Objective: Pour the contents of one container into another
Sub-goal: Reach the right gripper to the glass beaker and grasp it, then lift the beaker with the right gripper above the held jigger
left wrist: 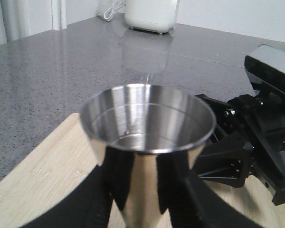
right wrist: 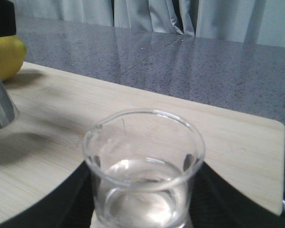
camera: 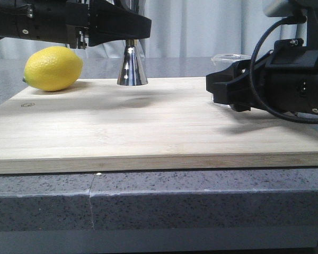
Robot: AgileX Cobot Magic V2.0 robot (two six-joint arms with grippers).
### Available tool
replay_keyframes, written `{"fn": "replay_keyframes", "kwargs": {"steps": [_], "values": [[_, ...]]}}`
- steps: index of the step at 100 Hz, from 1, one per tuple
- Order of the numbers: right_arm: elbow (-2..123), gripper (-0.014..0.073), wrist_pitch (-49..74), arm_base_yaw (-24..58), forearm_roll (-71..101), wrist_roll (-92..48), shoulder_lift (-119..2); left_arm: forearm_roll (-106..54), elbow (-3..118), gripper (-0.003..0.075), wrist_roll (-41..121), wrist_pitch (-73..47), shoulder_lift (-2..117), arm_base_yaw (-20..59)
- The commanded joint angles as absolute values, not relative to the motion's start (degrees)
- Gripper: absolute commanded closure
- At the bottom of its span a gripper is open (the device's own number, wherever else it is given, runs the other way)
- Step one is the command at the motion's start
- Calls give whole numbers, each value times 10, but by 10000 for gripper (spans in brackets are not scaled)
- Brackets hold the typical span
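Observation:
The steel jigger [camera: 131, 66] is upright at the board's far edge, and I cannot tell whether its base touches the wood. My left gripper [camera: 131, 42] is shut on its upper part. In the left wrist view the black fingers [left wrist: 121, 180] clamp the jigger [left wrist: 147, 118] below its open cup, which looks nearly empty. The glass beaker [right wrist: 145, 175] holds clear liquid and stays upright, with my right gripper [right wrist: 142, 211] shut around its lower wall. In the front view the beaker is partly hidden behind my right gripper [camera: 220, 87], well to the right of the jigger.
A yellow lemon [camera: 53, 67] lies on the wooden board [camera: 148, 132] at the far left, next to the jigger. The board rests on a grey speckled counter [camera: 201, 201]. A white appliance [left wrist: 149, 14] stands far back on the counter.

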State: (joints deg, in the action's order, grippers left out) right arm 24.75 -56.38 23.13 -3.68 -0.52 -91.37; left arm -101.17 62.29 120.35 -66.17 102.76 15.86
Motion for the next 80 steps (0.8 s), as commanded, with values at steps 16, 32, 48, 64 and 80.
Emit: {"fn": "replay_keyframes", "kwargs": {"steps": [16,32,48,64,80], "values": [[286,302,-508,230,-28,-11,-829,-1068,639,514,1200,-713,1004,163],[355,302,-352,230,-36,-11,-768,-1068,639,514,1200,-713,1004,163],[453,302,-185,231,-69,-11,-736,-1068,639,514,1200,-713,1004,163],[569,302,0,246,-101,-11,-741,-1068,639,514,1200,-713,1004,163],[682,302,141,277,-131,-16,-750,-1068,639,514,1200,-713,1004,163]]}}
